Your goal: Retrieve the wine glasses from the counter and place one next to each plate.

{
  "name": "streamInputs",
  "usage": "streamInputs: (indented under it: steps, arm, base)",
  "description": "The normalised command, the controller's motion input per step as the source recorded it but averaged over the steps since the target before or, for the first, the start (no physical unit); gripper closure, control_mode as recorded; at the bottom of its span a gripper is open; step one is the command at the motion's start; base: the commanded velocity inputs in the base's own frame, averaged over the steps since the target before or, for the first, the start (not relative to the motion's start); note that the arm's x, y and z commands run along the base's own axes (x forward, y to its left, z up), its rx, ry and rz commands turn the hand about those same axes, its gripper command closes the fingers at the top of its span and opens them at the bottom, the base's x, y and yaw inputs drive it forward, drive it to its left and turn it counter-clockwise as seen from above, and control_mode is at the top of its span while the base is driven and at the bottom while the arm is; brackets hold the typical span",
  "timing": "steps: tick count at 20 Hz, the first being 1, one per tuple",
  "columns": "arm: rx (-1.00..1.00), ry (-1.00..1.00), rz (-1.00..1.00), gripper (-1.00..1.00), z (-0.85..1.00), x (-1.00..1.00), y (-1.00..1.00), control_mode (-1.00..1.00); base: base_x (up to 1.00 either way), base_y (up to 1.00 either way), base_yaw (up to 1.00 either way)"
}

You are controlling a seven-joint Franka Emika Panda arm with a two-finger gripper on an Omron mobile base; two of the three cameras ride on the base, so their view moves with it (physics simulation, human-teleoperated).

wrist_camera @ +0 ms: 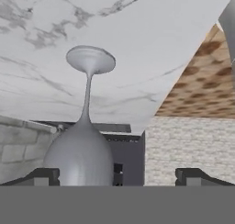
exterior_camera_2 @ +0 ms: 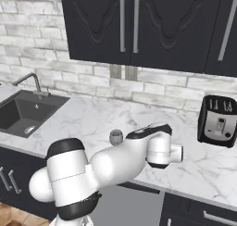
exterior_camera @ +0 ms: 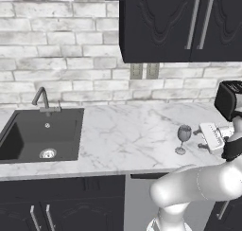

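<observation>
One wine glass (exterior_camera: 183,139) stood upright on the marble counter (exterior_camera: 123,135), right of the sink (exterior_camera: 40,134). The gripper (wrist_camera: 117,176) was spread wide beside its bowl, grasping nothing.

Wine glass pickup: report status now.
Gripper open, level with the bowl. Wine glass upright on the counter, not gripped. Nothing between the fingers and the glass.

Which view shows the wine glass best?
Left base view: the clear grey-tinted stemmed wine glass stands whole and upright on the white marble counter. The hand view shows it upside down in the picture, its bowl cut off at the bottom. In the right base view the arm hides all but its bowl.
</observation>
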Motion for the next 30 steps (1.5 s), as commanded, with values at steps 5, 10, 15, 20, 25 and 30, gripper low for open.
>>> streamInputs:
  steps: [5,10,15,20,25,30]
  arm:
    - [0.0,0.01,0.0,-1.0,-0.06,0.03,0.01,-1.0]
    - [0.0,0.06,0.0,-1.0,0.0,0.0,0.0,-1.0]
    - [0.0,0.04,0.0,-1.0,-0.12,0.13,0.0,-1.0]
    - [0.0,0.04,0.0,-1.0,-0.16,0.15,0.0,-1.0]
    - [0.0,0.05,0.0,-1.0,-0.2,0.09,0.0,-1.0]
    - [0.0,0.07,0.0,-1.0,-0.29,0.04,0.0,-1.0]
  base:
    - [0.0,0.0,0.0]
    - [0.0,0.0,0.0]
    - [0.0,0.0,0.0]
    - [0.0,0.0,0.0]
    - [0.0,0.0,0.0]
    - [0.0,0.0,0.0]
